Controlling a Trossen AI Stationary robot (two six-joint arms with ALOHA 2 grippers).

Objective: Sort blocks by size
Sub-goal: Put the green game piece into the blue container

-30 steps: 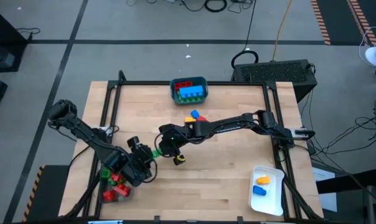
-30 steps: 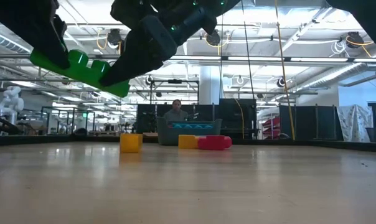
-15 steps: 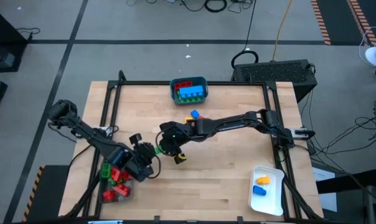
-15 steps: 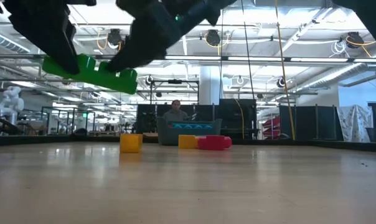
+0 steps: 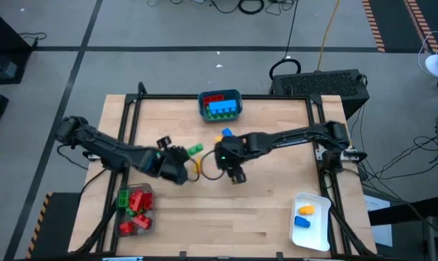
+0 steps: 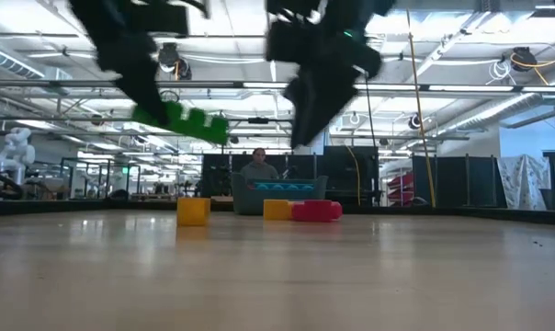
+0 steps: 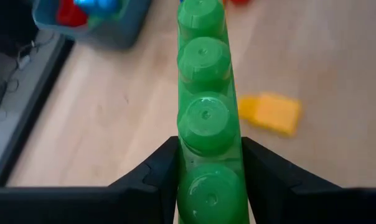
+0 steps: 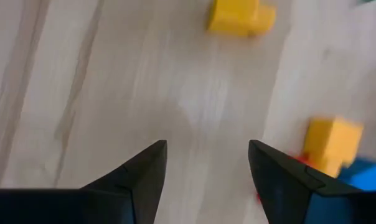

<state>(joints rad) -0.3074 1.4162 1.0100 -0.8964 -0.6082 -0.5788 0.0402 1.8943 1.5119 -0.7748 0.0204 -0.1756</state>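
Between the left gripper's (image 7: 206, 180) clenched fingers, a long green brick (image 7: 205, 93) is gripped lengthwise for carrying, while the right gripper's (image 8: 206, 174) fingers are spread, empty.

Bare table (image 5: 270, 196) nearside; teal bin (image 5: 220, 106) and loose blocks (image 5: 227, 135) crowd the far middle

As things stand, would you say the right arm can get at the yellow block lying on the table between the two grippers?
Probably yes. The right gripper is open and empty, and its wrist view shows bare wood up to the yellow block. The left gripper, shut on the long green block, sits close beside it and could crowd the approach.
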